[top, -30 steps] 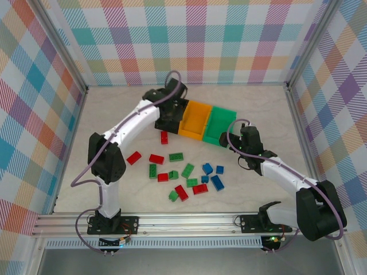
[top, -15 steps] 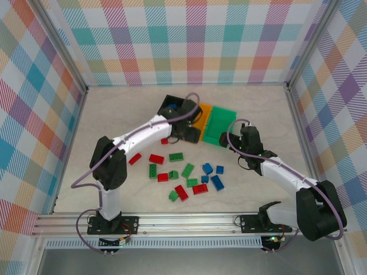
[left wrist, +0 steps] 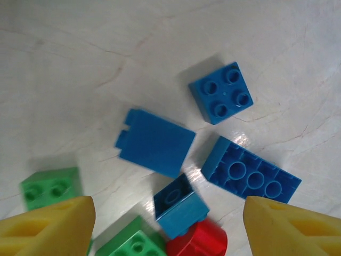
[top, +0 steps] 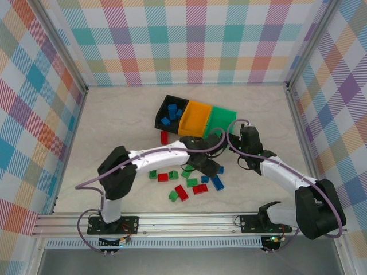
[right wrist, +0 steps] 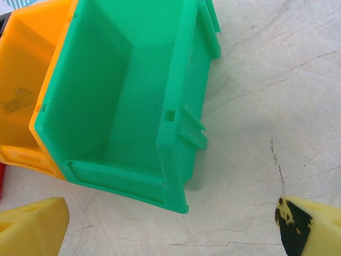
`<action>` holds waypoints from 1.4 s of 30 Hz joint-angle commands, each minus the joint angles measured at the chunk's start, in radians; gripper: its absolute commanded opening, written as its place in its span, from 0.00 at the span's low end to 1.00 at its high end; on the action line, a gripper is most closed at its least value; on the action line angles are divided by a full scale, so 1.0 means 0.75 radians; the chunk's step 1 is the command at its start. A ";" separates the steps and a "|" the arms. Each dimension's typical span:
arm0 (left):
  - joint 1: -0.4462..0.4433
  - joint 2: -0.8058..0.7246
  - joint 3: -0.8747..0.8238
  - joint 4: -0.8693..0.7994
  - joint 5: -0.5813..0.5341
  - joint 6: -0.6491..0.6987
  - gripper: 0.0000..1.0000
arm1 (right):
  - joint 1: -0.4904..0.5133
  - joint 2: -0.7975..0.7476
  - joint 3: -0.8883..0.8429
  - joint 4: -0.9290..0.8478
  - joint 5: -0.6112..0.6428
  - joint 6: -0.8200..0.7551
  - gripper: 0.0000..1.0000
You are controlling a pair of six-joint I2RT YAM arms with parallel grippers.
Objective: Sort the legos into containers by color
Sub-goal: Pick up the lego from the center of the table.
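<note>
Above blue legos (left wrist: pixel 221 93), left claw (left wrist: pixel 168 221) spread, empty

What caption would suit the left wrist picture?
Open left gripper hovering over four blue legos, green legos and a red lego beside them.

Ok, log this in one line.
left gripper open above blue legos | right gripper open beside green bin | green bin empty

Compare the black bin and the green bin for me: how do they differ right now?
The black bin holds several blue bricks; the green bin is empty. The black bin sits at the left end of the row, the green bin at the right end, with the orange bin between. Both are open-topped rectangular bins of similar size.
</note>
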 commanded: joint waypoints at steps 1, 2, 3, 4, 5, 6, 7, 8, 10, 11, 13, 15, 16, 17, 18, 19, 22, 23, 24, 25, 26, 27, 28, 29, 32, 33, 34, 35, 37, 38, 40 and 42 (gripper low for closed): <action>0.007 0.059 0.059 -0.088 0.036 0.120 0.75 | 0.002 0.019 0.005 0.019 0.007 0.007 0.99; 0.007 0.073 0.071 -0.111 0.023 0.150 0.75 | 0.001 0.016 0.003 0.020 0.007 0.008 0.99; 0.007 0.089 0.082 -0.131 0.001 0.178 0.75 | 0.003 0.014 0.002 0.024 0.008 0.008 0.99; 0.009 0.100 0.092 -0.148 -0.014 0.206 0.75 | 0.003 0.013 -0.002 0.025 0.009 0.008 0.99; 0.011 0.113 0.104 -0.160 -0.021 0.224 0.75 | 0.003 0.015 0.000 0.025 0.007 0.008 0.99; 0.015 0.126 0.116 -0.169 -0.023 0.244 0.76 | 0.003 0.018 0.002 0.023 0.007 0.010 0.99; 0.017 0.136 0.125 -0.170 -0.020 0.267 0.76 | 0.003 0.018 0.003 0.023 0.005 0.008 0.99; 0.019 0.148 0.137 -0.170 -0.016 0.290 0.75 | 0.003 0.018 0.004 0.022 0.003 0.008 0.99; 0.026 0.177 0.164 -0.172 -0.011 0.335 0.75 | 0.003 0.016 0.003 0.023 0.003 0.008 0.99; 0.030 0.191 0.176 -0.172 0.002 0.352 0.75 | 0.003 0.017 0.001 0.022 0.005 0.008 0.99; 0.043 0.213 0.190 -0.162 0.038 0.372 0.75 | 0.002 0.012 0.001 0.019 0.009 0.009 0.99; 0.062 0.224 0.184 -0.141 0.081 0.391 0.74 | 0.003 0.007 0.003 0.017 0.010 0.006 0.99; 0.073 0.228 0.178 -0.133 0.097 0.396 0.74 | 0.002 0.006 0.001 0.016 0.011 0.006 0.99; 0.085 0.231 0.168 -0.121 0.115 0.403 0.74 | 0.003 0.004 0.000 0.015 0.015 0.006 0.99; 0.096 0.235 0.160 -0.110 0.132 0.402 0.73 | 0.003 0.004 -0.001 0.016 0.017 0.006 0.99; 0.106 0.238 0.157 -0.102 0.152 0.401 0.72 | 0.002 0.006 -0.001 0.015 0.019 0.006 0.99; 0.125 0.249 0.150 -0.079 0.194 0.400 0.70 | 0.003 0.005 0.003 0.014 0.016 0.005 0.99; 0.126 0.255 0.154 -0.082 0.197 0.405 0.69 | 0.003 0.004 0.003 0.014 0.017 0.004 0.99; 0.128 0.263 0.160 -0.082 0.196 0.408 0.68 | 0.003 0.003 0.001 0.013 0.017 0.004 0.99; 0.128 0.267 0.165 -0.081 0.199 0.408 0.67 | 0.003 0.003 0.001 0.012 0.019 0.004 0.99; 0.128 0.270 0.167 -0.075 0.203 0.406 0.67 | 0.003 0.007 0.001 0.013 0.021 0.004 0.99; 0.129 0.275 0.167 -0.068 0.209 0.404 0.67 | 0.003 0.007 0.002 0.012 0.021 0.006 0.99; 0.128 0.279 0.167 -0.062 0.218 0.403 0.67 | 0.003 0.009 0.004 0.010 0.021 0.005 0.99; 0.128 0.286 0.170 -0.060 0.227 0.404 0.67 | 0.003 0.010 0.007 0.009 0.018 0.003 0.99; 0.128 0.306 0.181 -0.061 0.229 0.410 0.60 | 0.003 0.005 0.005 0.011 0.020 0.006 0.99; 0.128 0.308 0.184 -0.064 0.230 0.409 0.57 | 0.003 0.005 0.003 0.009 0.019 0.004 0.99; 0.129 0.306 0.183 -0.062 0.231 0.406 0.52 | 0.002 0.005 0.003 0.011 0.021 0.006 0.99; 0.128 0.299 0.180 -0.060 0.229 0.407 0.48 | 0.002 0.005 0.005 0.008 0.021 0.004 0.99; 0.130 0.269 0.164 -0.054 0.191 0.403 0.46 | 0.001 0.005 0.007 0.007 0.020 0.003 0.99; 0.130 0.248 0.151 -0.048 0.168 0.403 0.46 | 0.003 0.005 0.007 0.007 0.021 0.003 0.99; 0.147 0.182 0.109 -0.028 0.150 0.371 0.45 | 0.003 0.005 0.005 0.007 0.023 0.004 0.99; 0.186 0.085 0.039 0.016 0.173 0.320 0.45 | 0.003 0.006 0.006 0.007 0.023 0.004 0.99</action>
